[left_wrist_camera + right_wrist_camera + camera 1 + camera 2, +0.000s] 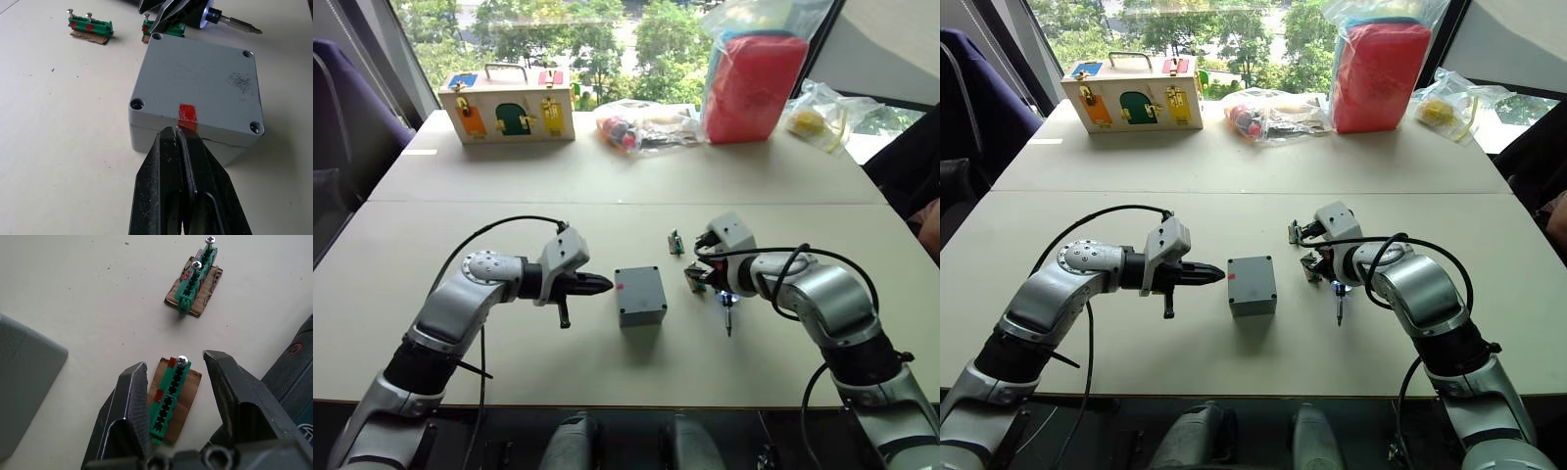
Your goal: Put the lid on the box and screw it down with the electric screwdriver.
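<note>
Spanning window-lit room, beige table [607,186], box [640,295]

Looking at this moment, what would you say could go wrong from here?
The left gripper, shut, is just short of the lid at its red mark; a push might slide the box. The right gripper, open, straddles a green connector piece holding one screw, which might tip. The electric screwdriver lies close beside and might get knocked.

No word, brand or number can be read anywhere. The box [195,93] carries a plain red mark [188,113] with no lettering. The electric screwdriver [293,367] shows a faint red ring symbol [292,349] (possibly a power sign, too blurred to tell).
</note>
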`<action>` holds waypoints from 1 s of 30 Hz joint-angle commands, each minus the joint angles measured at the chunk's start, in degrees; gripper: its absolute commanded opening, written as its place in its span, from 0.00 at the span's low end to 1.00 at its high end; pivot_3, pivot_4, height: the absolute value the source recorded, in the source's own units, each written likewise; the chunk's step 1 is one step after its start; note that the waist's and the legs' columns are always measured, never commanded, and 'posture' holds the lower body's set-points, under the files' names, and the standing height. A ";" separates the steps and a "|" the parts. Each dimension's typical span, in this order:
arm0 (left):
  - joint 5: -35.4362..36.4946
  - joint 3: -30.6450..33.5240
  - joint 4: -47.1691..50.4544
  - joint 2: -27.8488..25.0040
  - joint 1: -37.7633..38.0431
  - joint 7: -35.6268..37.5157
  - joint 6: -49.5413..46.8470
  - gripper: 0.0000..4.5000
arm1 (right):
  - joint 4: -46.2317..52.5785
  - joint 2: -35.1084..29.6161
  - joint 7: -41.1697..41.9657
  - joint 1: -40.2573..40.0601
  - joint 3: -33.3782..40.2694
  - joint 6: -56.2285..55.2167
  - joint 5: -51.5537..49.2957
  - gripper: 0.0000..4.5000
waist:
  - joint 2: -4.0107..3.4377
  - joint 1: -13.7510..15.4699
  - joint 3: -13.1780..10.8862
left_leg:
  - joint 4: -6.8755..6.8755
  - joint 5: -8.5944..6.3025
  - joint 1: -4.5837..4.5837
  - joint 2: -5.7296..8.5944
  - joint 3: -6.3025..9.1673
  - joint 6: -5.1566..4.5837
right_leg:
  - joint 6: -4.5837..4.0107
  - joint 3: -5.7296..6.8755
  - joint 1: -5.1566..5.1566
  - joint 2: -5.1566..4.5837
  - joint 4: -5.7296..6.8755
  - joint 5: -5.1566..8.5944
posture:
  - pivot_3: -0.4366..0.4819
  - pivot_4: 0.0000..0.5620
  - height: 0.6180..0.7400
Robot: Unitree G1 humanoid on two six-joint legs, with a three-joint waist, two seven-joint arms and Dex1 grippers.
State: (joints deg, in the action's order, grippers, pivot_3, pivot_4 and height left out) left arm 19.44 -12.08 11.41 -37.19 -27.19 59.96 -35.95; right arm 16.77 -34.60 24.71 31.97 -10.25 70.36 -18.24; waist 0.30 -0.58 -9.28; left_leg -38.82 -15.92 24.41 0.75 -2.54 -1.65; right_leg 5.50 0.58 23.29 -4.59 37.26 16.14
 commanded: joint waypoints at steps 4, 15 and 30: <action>3.20 3.55 2.34 -3.01 -0.64 1.74 -1.43 0.00 | 0.43 0.65 -0.56 0.40 2.72 0.48 0.06 0.30 | 0.00 -0.10 0.00 | 0.00 0.00 0.00 0.00 0.00 0.00 | 0.00 0.00 0.01 0.01 0.01 0.00 | 0.48 0.27 1.00; 8.39 6.70 3.70 -5.80 -1.96 3.90 -5.05 0.00 | -0.05 1.97 -0.50 0.62 3.34 0.75 -0.24 0.30 | 0.00 -0.06 0.00 | 0.00 0.00 0.00 0.00 0.00 0.00 | 0.00 0.00 0.00 0.02 0.00 0.00 | 0.48 0.27 1.00; 9.15 5.83 5.01 -6.10 -1.04 3.08 -5.70 0.00 | -0.62 2.36 -1.06 0.61 3.52 0.57 0.06 0.01 | 0.00 -0.08 0.00 | 0.00 0.00 0.00 0.00 0.00 0.00 | 0.00 0.00 0.00 0.04 0.00 0.00 | 0.48 0.27 1.00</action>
State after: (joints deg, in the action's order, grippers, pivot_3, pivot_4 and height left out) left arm 28.00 -7.30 14.75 -42.84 -27.88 63.27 -41.87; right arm 15.41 -32.52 23.89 31.96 -8.38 71.04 -18.33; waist 0.30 -0.66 -9.28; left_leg -38.82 -15.92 24.41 0.75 -2.54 -1.65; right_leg 5.51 0.58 23.29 -4.55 37.26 16.14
